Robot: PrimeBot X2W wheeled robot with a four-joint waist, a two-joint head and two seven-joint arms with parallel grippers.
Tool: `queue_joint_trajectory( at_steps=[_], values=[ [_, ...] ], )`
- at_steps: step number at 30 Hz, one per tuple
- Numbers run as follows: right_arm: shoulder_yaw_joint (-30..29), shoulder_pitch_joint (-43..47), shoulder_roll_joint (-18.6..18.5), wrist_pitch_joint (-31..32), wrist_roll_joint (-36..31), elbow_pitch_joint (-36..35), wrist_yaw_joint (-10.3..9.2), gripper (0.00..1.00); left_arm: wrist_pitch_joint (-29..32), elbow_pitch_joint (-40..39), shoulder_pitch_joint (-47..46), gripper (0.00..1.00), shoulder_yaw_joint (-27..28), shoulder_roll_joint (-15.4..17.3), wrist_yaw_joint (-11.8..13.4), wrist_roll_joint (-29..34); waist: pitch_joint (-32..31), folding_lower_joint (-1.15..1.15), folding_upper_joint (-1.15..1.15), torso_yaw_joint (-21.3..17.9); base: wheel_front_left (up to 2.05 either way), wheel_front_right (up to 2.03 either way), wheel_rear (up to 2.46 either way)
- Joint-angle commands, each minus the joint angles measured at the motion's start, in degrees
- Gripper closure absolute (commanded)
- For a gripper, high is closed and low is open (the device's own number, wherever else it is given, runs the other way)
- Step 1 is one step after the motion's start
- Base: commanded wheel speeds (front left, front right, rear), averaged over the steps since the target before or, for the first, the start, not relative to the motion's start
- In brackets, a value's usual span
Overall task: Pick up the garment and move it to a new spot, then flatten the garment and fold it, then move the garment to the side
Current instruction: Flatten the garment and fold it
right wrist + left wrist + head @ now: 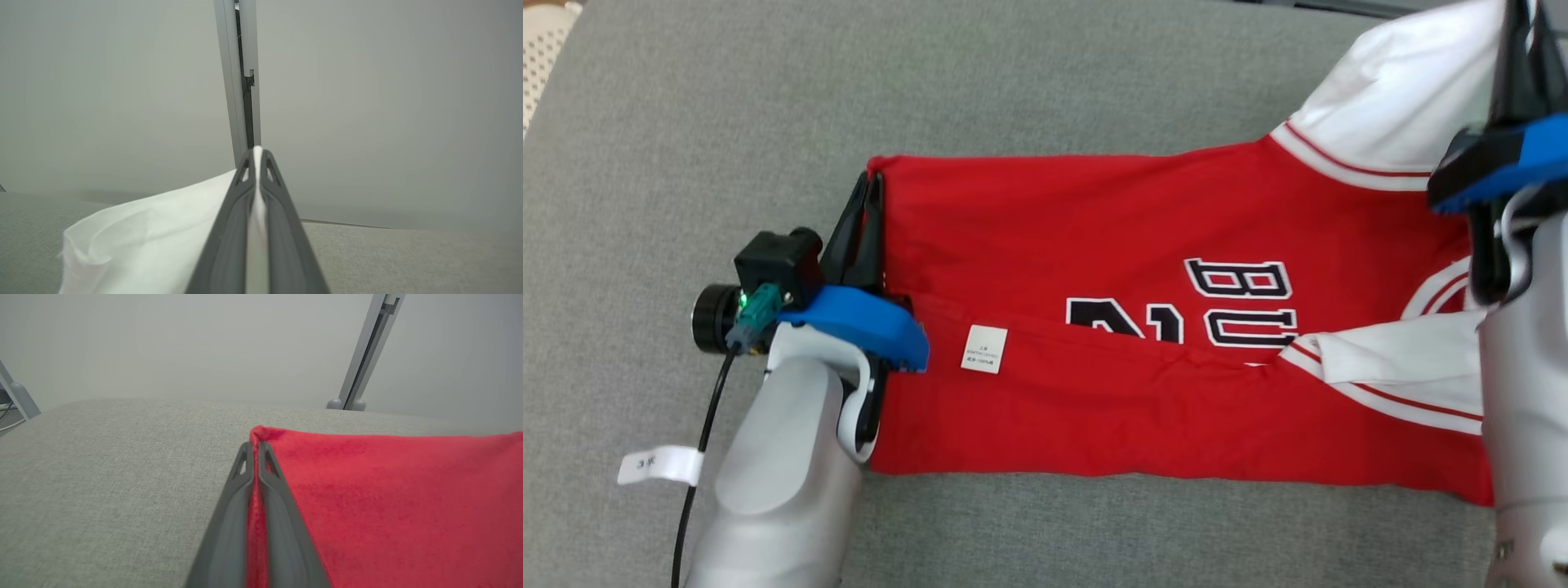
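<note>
A red garment (1143, 237), a jersey with white sleeves and red-striped white trim, is lying spread sideways on the grey worktop (1013, 73), hem at the left and shoulders at the right. Its near edge is lying folded up over the front, partly covering black, white-outlined lettering (1241, 282) and showing a small white label (984, 349). The near sleeve (1405, 359) is resting folded across the red cloth. The far sleeve (1396, 90) is hanging lifted off the surface, its white cloth sitting pinched between the closed jaws of the right gripper (256, 153). The far hem corner is sitting clamped in the left gripper (255, 447).
</note>
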Motion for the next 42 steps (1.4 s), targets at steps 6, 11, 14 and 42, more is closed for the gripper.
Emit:
queue_joint_trajectory(
  at_steps=[6, 11, 14, 42],
  values=[
    [3.2, 12.9, 0.7, -0.3, 6.8, -7.3, -0.02, 1.0, -0.2, -1.3, 6.1, 1.0, 2.9, 0.1, -0.2, 1.2, -5.7, 0.0, 0.0, -3.7, 0.0, 0.0, 0.0],
    [5.7, 25.2, 1.5, -0.3, 12.0, -11.6, -0.01, 1.0, -0.2, -2.7, 13.3, 1.0, 4.7, 0.1, -0.4, 2.1, -9.5, 0.0, 0.0, -5.7, 0.0, 0.0, 0.0],
    [6.1, 31.0, 2.2, -0.3, 14.1, -12.0, -0.01, 1.0, -0.3, -2.4, 17.2, 1.0, 5.1, 0.1, -0.4, 2.1, -11.3, 0.0, 0.0, -6.3, 0.0, 0.0, 0.0],
    [5.9, 44.5, 5.6, -0.3, 6.9, -7.9, -0.01, 0.0, -0.3, -11.6, 35.2, 0.0, 1.3, 0.0, 6.6, 1.7, -19.6, 0.0, 0.0, -6.2, 0.0, 0.0, 0.0]
  ],
)
